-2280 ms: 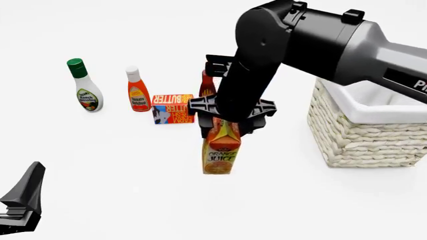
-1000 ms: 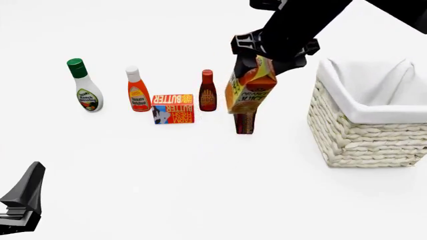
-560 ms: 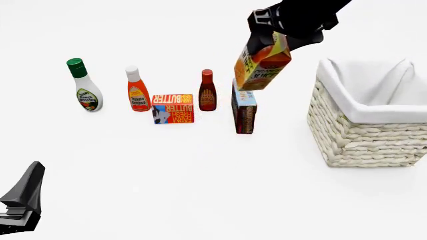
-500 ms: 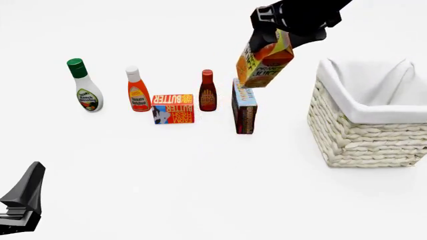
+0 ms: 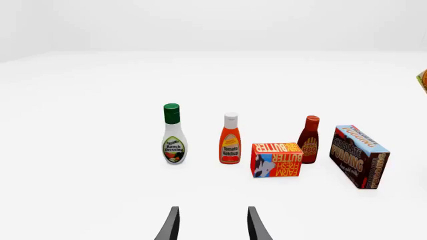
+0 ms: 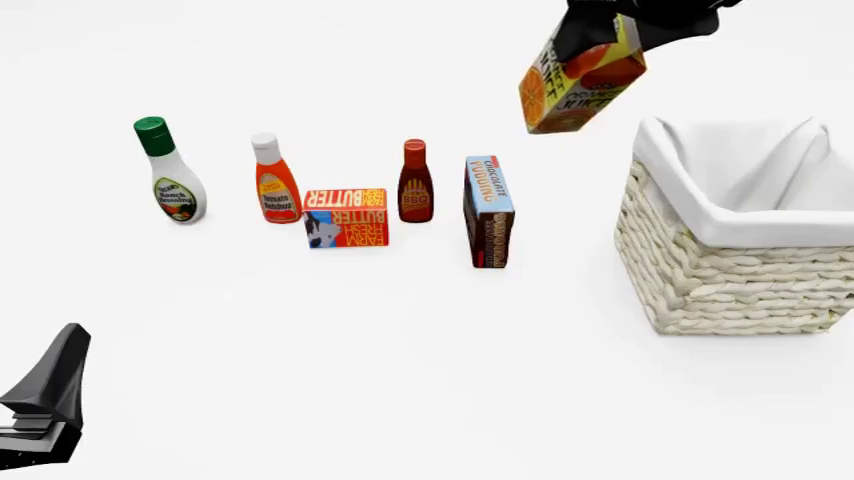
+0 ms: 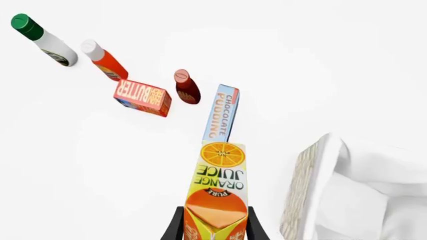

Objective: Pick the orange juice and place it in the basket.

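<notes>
My right gripper (image 6: 627,25) is shut on the orange juice carton (image 6: 579,82) and holds it tilted, high in the air, just left of the basket (image 6: 741,265). In the right wrist view the carton (image 7: 219,192) hangs between my fingers (image 7: 175,227), with the basket's lined rim (image 7: 333,165) close beside it. My left gripper (image 6: 40,405) rests low at the near left, open and empty; its fingertips (image 5: 172,225) show in the left wrist view.
A row stands left of the basket: ranch dressing bottle (image 6: 168,172), ketchup bottle (image 6: 275,180), flat butter box (image 6: 346,218), BBQ sauce bottle (image 6: 416,182) and chocolate pudding box (image 6: 487,210).
My right gripper has lifted the orange juice carton off the table and carried it up and to the right, towards the basket. The left arm has not moved.
</notes>
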Controlling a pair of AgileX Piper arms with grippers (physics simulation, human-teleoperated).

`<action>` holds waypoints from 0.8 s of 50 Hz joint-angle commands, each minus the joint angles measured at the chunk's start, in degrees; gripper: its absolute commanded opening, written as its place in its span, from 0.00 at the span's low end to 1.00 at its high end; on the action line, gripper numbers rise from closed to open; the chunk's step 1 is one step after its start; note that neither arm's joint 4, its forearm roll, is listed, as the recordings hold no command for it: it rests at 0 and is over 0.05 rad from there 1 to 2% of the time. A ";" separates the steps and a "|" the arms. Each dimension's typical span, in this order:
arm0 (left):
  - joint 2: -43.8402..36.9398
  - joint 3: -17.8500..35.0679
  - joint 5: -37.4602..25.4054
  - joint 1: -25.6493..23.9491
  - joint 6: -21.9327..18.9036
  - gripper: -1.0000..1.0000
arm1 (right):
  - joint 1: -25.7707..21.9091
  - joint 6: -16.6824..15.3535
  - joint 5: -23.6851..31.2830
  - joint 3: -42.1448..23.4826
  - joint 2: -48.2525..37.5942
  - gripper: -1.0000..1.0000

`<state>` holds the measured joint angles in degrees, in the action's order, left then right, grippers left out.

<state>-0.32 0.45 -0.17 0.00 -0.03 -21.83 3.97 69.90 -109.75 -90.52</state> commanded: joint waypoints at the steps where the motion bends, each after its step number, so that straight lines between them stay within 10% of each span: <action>1: 0.00 0.00 0.00 0.00 0.01 1.00 | 2.79 -0.85 0.00 -0.60 1.20 0.00; 40: 0.00 0.00 0.00 0.00 0.02 1.00 | 11.57 -4.65 0.00 0.15 5.42 0.00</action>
<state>-0.32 0.45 -0.17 0.01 -0.02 -12.74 -0.71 69.90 -110.14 -86.72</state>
